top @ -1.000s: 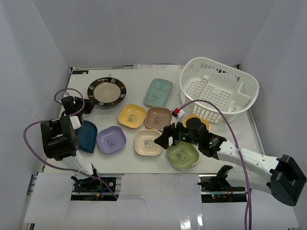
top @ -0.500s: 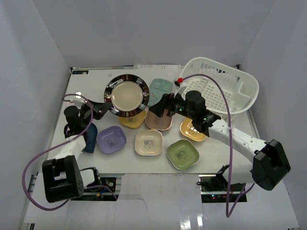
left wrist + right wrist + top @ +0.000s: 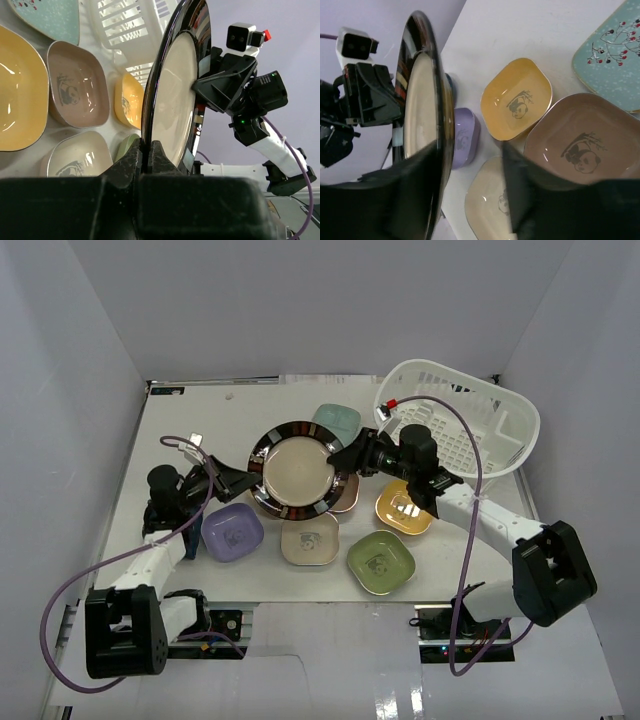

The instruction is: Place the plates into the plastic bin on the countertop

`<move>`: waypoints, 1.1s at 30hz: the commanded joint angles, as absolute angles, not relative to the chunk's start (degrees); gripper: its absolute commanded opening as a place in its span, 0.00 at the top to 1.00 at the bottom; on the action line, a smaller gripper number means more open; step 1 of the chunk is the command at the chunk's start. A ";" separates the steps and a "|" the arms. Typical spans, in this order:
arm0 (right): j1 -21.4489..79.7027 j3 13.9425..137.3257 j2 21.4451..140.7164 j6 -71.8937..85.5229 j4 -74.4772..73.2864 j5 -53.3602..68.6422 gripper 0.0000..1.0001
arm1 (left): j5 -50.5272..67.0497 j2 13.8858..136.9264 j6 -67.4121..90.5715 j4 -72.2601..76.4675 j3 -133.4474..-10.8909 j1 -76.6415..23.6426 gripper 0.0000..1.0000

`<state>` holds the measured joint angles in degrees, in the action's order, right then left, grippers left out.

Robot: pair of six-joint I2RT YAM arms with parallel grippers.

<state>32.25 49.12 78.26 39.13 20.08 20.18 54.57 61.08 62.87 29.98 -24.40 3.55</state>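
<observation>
Bright, even light from overhead fills the top view, leaving only short soft shadows on the white desk (image 3: 190, 425). White glare streaks the glossy rim of the round black-rimmed plate (image 3: 172, 100) in both wrist views. At each wrist frame's bottom the jaws are dark, blurred, out of focus.

The left arm (image 3: 140, 565) reaches forward and inward from its base, and the left pincer (image 3: 243, 483) is clamped tight on the left rim of the round black-rimmed cream plate (image 3: 298, 472). The right arm (image 3: 490, 525) stretches leftward across the middle, the right pincer (image 3: 347, 457) partly open and closing at the plate's opposite rim.
</observation>
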 commanded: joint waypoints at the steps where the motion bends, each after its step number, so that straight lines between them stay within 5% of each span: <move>1: 30.85 46.59 77.61 45.78 28.29 25.13 0.55 | 56.87 60.64 63.72 34.46 -27.51 3.25 0.94; 2: 30.24 46.41 77.43 46.75 29.61 25.57 0.71 | 56.95 60.64 63.63 34.71 -27.42 3.16 0.88; 4: 29.80 45.97 76.73 48.07 30.23 26.10 0.86 | 56.69 60.47 63.20 34.72 -27.60 2.90 0.77; 5: 29.36 45.79 76.29 48.16 30.06 25.84 0.92 | 56.60 60.47 62.85 34.46 -28.12 2.90 0.61; 8: 26.65 45.44 73.66 49.04 30.06 25.22 0.92 | 56.86 60.56 60.74 30.43 -30.48 2.73 0.34; 11: 21.13 47.10 71.11 50.44 29.97 26.45 0.92 | 57.48 60.12 57.23 25.26 -33.21 2.64 0.20; 20: -4.45 54.66 66.89 49.41 20.16 26.65 0.92 | 52.38 59.15 37.98 3.36 -38.41 -4.83 0.13; 28: -9.58 55.46 68.55 35.17 10.11 7.76 0.92 | 40.44 61.00 28.05 -12.99 -41.57 -13.17 0.11; 33: -11.86 55.20 74.00 34.63 9.49 7.03 0.92 | 34.02 60.21 25.75 -19.07 -40.52 -18.80 0.10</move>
